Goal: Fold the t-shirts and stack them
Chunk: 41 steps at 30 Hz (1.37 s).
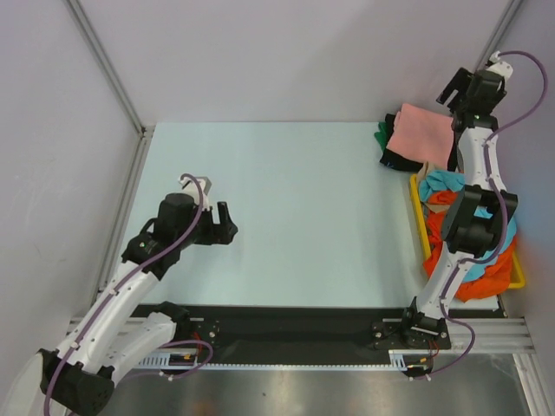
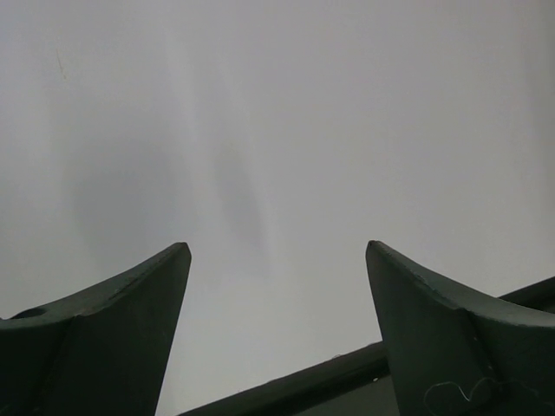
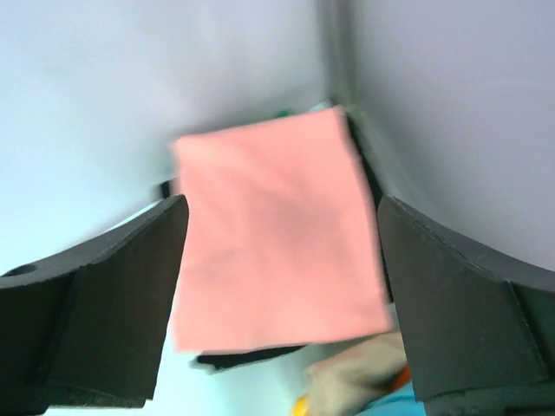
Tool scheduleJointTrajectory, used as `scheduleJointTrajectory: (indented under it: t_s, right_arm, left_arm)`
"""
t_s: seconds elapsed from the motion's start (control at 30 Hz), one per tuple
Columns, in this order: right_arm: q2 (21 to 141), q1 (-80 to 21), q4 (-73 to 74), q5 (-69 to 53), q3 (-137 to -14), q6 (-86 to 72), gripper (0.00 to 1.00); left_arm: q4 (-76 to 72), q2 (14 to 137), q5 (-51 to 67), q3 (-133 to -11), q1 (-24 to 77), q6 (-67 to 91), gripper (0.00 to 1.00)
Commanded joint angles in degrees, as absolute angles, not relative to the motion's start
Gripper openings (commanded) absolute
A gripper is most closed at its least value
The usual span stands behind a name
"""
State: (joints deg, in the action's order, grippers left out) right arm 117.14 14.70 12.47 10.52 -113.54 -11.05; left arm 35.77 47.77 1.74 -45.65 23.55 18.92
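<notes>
A folded salmon pink t-shirt (image 1: pixel 421 133) lies on top of folded green (image 1: pixel 381 133) and black (image 1: pixel 397 159) t-shirts at the far right corner of the table. In the right wrist view the pink t-shirt (image 3: pixel 276 230) lies below my open fingers, with black cloth (image 3: pixel 247 356) under it. My right gripper (image 1: pixel 458 95) hangs open and empty above this stack. Unfolded turquoise (image 1: pixel 442 183), orange (image 1: pixel 484 276) and beige (image 3: pixel 357 373) t-shirts lie heaped in the yellow tray (image 1: pixel 419 218). My left gripper (image 1: pixel 223 224) is open and empty over the bare table at the left.
Grey walls (image 1: pixel 286 52) close the table at the back and both sides. The yellow tray stands along the right edge, partly hidden by my right arm (image 1: pixel 473 217). A black strip (image 1: pixel 295 325) runs along the near edge.
</notes>
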Motion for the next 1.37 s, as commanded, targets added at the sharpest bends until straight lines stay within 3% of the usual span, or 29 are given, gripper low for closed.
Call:
scheduleJointTrajectory:
  t_s: [0.0,0.1,0.23,0.4,0.47,0.63,0.77,1.03,1.33]
  right_arm:
    - [116.81,14.33,11.43,-1.12,-107.50,-19.24,0.90]
    - [114.18,13.10,10.21,-7.55,-101.01,-22.75,0.86]
    - [102.78,5.73,4.94,-7.04,-85.82,-18.91,0.90]
    - [82.64,-16.05,-1.30,5.70,-65.01,-10.55,0.91]
    - [77.02,-20.98,-2.02,6.58,-59.53,-9.93,0.90]
    - [54.61,-35.14,-4.75,10.89,-39.17,-14.92,0.93]
    - [41.77,-41.03,-0.54,14.06,-29.47,-29.14,0.96]
    - [30.85,-53.08,10.37,28.81,-25.22,-36.48,1.00]
    - [36.46,-53.61,15.28,38.30,-29.34,-40.06,1.00]
  left_arm:
    - [34.28,45.80,2.20,-45.18,23.38,17.67,0.88]
    - [34.28,45.18,2.02,-45.18,23.38,17.75,0.89]
    - [34.10,44.03,1.67,-45.18,23.29,17.84,0.89]
    - [34.19,43.33,1.67,-45.09,23.29,17.84,0.91]
    - [34.28,42.81,1.49,-45.09,23.38,17.84,0.99]
    - [34.10,41.14,0.70,-44.74,23.38,18.10,1.00]
    - [34.36,41.83,0.27,-45.00,23.29,18.28,1.00]
    - [34.37,42.27,0.26,-44.91,23.29,18.28,1.00]
    - [34.80,41.93,-1.67,-44.91,23.38,18.54,1.00]
